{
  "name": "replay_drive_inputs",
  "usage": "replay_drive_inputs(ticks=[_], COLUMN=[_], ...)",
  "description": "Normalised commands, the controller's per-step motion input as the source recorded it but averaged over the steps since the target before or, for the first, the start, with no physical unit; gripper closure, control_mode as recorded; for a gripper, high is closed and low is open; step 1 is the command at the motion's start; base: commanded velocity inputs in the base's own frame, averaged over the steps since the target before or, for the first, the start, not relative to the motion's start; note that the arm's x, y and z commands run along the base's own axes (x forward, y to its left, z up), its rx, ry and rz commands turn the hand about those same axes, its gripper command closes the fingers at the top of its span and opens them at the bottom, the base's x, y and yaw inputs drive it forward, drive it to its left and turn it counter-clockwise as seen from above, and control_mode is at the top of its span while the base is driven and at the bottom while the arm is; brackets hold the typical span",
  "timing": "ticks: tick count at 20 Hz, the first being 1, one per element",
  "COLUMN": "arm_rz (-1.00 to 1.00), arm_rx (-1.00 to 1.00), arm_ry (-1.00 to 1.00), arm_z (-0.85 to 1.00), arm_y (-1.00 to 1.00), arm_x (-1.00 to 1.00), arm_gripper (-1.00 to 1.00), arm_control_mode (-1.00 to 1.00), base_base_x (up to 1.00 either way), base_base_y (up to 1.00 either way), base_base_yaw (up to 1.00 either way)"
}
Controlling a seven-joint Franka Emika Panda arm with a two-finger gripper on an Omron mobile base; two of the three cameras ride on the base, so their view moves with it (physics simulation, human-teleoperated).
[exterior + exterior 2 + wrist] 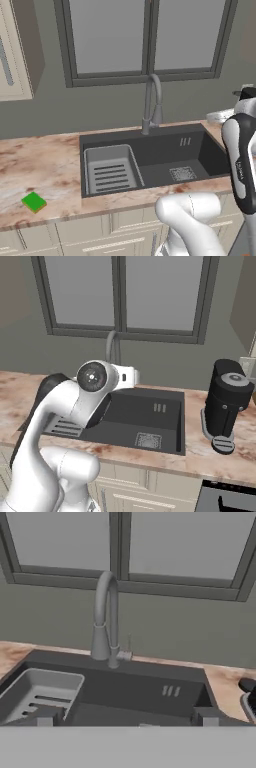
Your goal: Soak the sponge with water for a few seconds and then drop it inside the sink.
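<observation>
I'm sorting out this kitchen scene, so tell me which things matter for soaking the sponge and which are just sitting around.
For the job:
sponge, on the counter left of the basin
sink
faucet, no stream running
gripper, open, holding nothing

Just there:
ribbed rack insert
coffee machine
window

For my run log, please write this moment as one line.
sponge: on counter left of sink | faucet: no water | gripper: open, empty

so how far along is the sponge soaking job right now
Nothing looks done yet. The sponge lies untouched on the counter left of the sink. The gripper is open, holding nothing, facing the faucet, with no water visible. Picking up, soaking and dropping all remain.
</observation>
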Motion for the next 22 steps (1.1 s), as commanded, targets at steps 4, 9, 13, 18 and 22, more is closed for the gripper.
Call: replay_drive_inputs(ticks=[4,9,13,18,22], arm_rz=[0.00,0.00,0.02,0.08,0.19], arm_rx=[0.00,0.00,0.00,0.00,0.00], arm_ry=[-0.22,-0.07,0.00,0.04,0.12], arm_z=[-0.02,0.00,0.00,0.00,0.00], arm_y=[-0.04,-0.07,-0.01,-0.04,-0.04], arm_x=[0.21,0.21,0.19,0.06,0.00], arm_gripper=[-1.00,-1.00,-1.00,-1.00,-1.00], arm_control_mode=[-1.00,-1.00,-1.00,-1.00,-1.00], base_base_x=[0.00,0.00,0.00,0.00,0.00], base_base_y=[0.00,0.00,0.00,0.00,0.00], base_base_yaw=[0.00,0.00,0.00,0.00,0.00])
